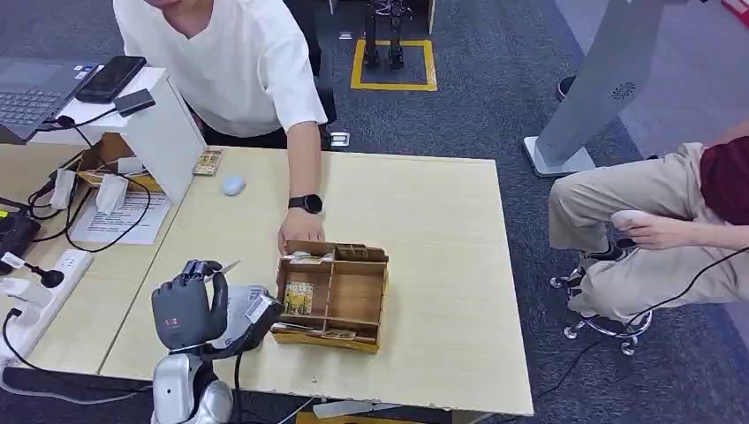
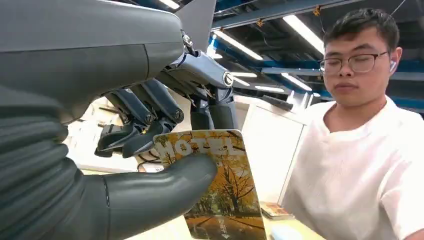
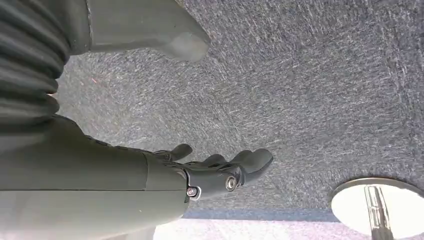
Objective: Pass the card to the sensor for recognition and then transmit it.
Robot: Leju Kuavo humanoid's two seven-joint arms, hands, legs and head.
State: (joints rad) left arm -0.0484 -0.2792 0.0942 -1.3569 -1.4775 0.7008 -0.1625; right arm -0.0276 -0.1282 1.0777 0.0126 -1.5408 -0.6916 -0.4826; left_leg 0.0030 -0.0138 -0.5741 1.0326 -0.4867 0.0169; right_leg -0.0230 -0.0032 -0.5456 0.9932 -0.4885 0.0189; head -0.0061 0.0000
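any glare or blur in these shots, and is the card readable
Left wrist view: ceiling lights glare bright, and the card in the left hand is sharp, with HOTEL legible. Head view: even light. Right wrist view: carpet sharp, thumb near the lens soft.

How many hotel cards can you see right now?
3: one card held in the left hand, one lying at the table's far edge, another in the wooden box. Others may be hidden in its compartments.

Left hand (image 1: 187, 305) raised on its silver arm, pinching a yellow autumn-tree hotel card (image 2: 220, 187) between thick grey thumb and darker fingers (image 2: 145, 117). Right hand (image 3: 220, 172) hanging empty, fingers lying nearly straight and slightly apart.
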